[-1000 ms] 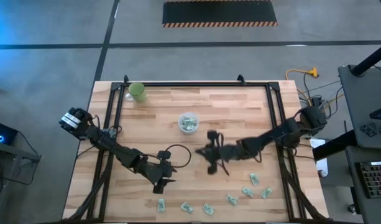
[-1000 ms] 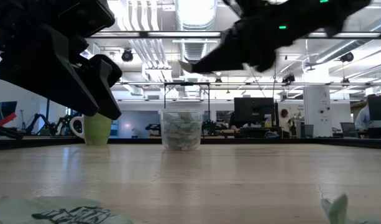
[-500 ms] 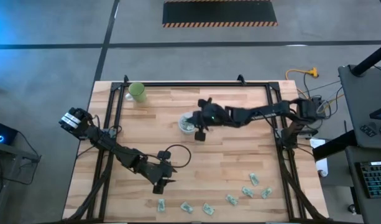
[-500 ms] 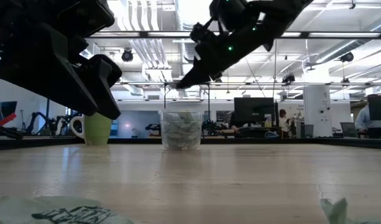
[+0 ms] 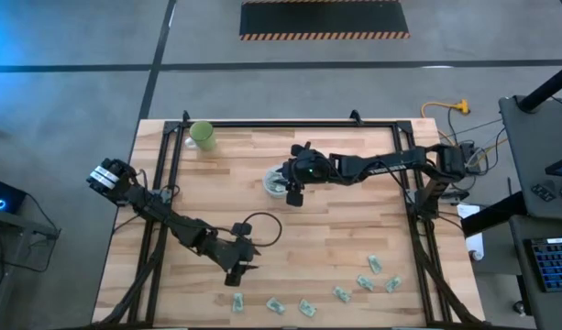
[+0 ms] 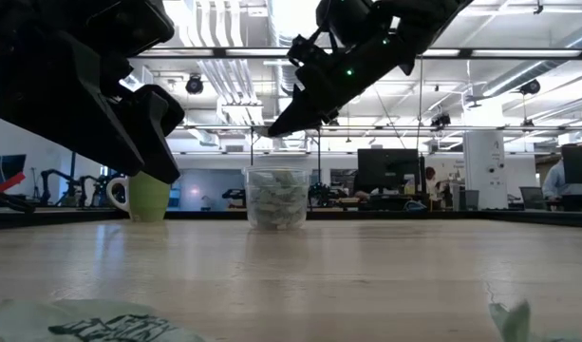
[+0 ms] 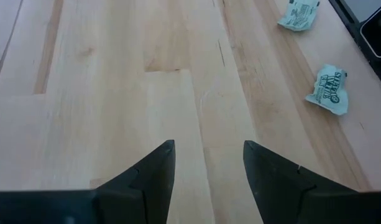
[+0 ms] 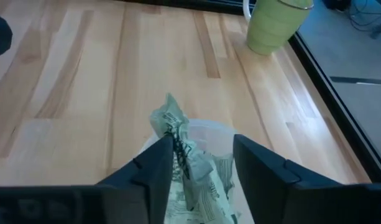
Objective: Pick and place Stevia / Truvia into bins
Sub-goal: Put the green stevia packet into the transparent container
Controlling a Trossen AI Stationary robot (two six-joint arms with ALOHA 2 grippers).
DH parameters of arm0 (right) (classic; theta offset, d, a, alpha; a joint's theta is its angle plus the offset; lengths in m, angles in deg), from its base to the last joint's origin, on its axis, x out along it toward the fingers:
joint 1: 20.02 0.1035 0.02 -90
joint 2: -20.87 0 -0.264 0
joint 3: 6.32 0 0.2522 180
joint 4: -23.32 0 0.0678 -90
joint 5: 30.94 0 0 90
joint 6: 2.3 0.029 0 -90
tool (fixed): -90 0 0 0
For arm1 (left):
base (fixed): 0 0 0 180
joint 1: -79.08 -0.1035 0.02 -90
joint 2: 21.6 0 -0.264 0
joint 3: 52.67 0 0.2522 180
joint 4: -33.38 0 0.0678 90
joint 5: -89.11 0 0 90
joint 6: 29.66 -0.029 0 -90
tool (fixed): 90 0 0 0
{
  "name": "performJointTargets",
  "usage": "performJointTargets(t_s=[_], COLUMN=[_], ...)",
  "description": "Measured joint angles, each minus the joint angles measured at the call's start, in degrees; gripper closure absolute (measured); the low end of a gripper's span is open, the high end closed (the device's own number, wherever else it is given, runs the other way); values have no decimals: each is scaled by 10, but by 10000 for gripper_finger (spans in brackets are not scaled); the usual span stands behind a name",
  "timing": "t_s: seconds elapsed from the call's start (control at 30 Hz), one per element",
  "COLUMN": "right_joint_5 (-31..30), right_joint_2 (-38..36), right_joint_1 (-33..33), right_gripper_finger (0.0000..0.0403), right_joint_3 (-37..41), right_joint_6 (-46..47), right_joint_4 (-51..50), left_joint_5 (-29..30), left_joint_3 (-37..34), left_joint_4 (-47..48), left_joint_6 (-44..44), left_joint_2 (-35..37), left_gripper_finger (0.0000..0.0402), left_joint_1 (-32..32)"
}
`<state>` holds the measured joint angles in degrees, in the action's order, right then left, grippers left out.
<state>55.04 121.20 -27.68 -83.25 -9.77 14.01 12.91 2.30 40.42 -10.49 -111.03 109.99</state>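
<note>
I see my right claw right over the small round clear plastic cup, fingers apart, with a crumpled pale green paper packet between them above the cup. I cannot tell if it still grips it. My left claw waits open and empty near the table's front, with more packets close by.

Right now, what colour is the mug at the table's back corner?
Light green mug, white handle; the right wrist view shows it best.
</note>
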Motion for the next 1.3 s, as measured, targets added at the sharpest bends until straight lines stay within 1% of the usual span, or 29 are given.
performJointTargets(t_s=[0.17, 0.3, 0.37, 0.53, 0.63, 0.77, 0.9, 0.97, 1.03, 1.13, 1.3], right_joint_5=[-5, -38, -37, 6, 39, 115, 206, 240, 255, 257, 257], right_joint_2=[-1, 0, 0, -5, -6, -9, -11, -12, -13, -13, -13], right_joint_1=[-5, -7, -6, -1, 6, 19, 41, 56, 77, 113, 170], right_gripper_finger=[228, 230, 233, 236, 236, 236, 236, 236, 236, 236, 236], right_joint_3=[6, 2, -5, -25, -36, -54, -63, -61, -58, -49, -37], right_joint_6=[6, 37, 41, 40, 32, 14, 1, -2, -2, 7, 35], right_joint_4=[-10, -54, -69, -73, -91, -161, -242, -273, -297, -310, -308], left_joint_5=[-1, -1, -1, -3, -25, -86, -132, -148, -151, -149, -118], left_joint_3=[0, 1, 1, 1, 1, 1, 1, 1, 1, 1, 1], left_joint_4=[-1, -2, -1, -1, -1, 0, 0, 0, 0, -2, -20], left_joint_6=[0, 1, 1, 2, 15, 41, 59, 81, 105, 130, 164], left_joint_2=[0, 0, 0, 0, 0, 0, 0, 0, 2, 2, 2], left_gripper_finger=[228, 228, 228, 228, 228, 228, 228, 228, 228, 228, 228], left_joint_1=[0, 0, 0, 0, 2, 9, 30, 42, 58, 81, 117])
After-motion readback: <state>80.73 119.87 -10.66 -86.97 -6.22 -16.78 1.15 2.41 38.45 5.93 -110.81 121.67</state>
